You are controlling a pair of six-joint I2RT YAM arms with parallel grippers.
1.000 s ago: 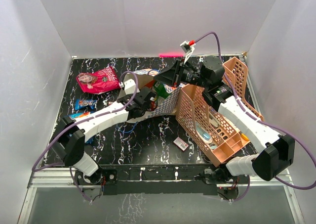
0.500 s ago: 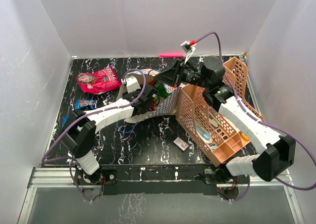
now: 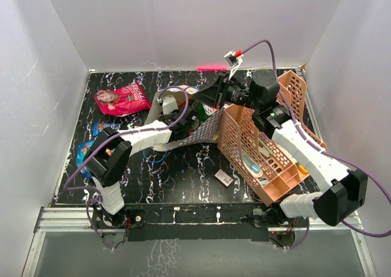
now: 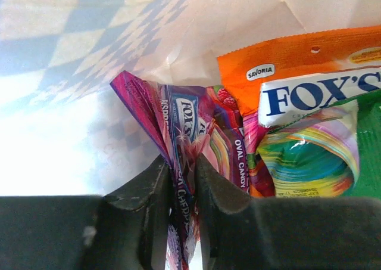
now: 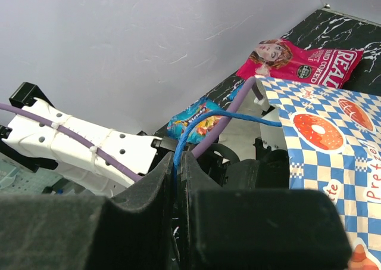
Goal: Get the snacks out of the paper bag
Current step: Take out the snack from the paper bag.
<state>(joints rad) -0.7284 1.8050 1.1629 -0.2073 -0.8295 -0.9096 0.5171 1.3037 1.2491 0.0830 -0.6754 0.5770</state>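
Observation:
The checkered paper bag [image 3: 204, 129] lies on its side mid-table, mouth to the left. My left gripper [image 3: 188, 119] is inside it, closing on the edge of a purple candy pack [image 4: 196, 133]. An orange pack [image 4: 286, 61] and a green pack [image 4: 321, 157] lie beside it against the white inside [image 4: 71, 133]. My right gripper [image 3: 204, 95] is shut on the bag's blue cord handle [image 5: 226, 116] and holds it up. A pink-red bag [image 3: 122, 98], a small blue pack [image 3: 104, 128] and a blue chip bag [image 3: 82, 151] lie on the table at the left.
A peach perforated rack [image 3: 263, 148] with items in it stands right of the bag, under my right arm. A small white-pink box [image 3: 223, 178] lies near the front edge. White walls enclose the black marbled table [image 3: 183, 173].
My left arm has swung right and reached deeper into the bag's mouth. My right gripper has kept hold of the cord handle, almost still.

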